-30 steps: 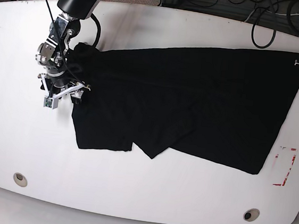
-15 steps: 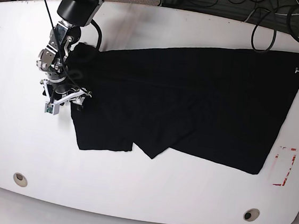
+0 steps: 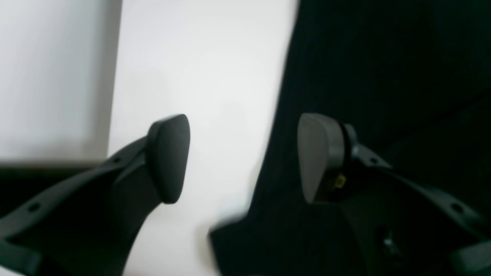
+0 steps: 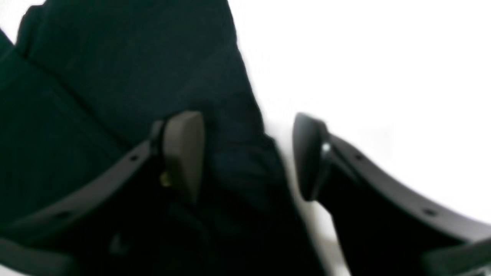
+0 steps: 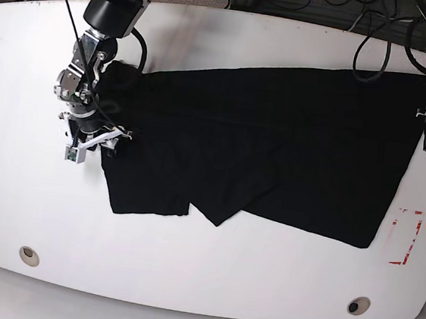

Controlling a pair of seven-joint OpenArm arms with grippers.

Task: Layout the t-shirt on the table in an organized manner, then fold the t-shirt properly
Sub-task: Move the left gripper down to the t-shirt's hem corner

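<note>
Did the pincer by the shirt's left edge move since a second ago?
Yes. In the base view the right pincer slid a little closer to the small round metal grommet.

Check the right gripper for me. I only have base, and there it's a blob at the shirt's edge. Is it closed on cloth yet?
Observer: Not shut. The right wrist view shows a clear gap between the pads of the right gripper, and the edge of the t-shirt runs through that gap.
Operator: Both pads over cloth?
Observer: No. One pad is over the shirt, the other is over bare table.
Operator: And the left side?
Observer: The left wrist view shows the left gripper open too. It straddles the shirt's edge with nothing pinched.
</note>
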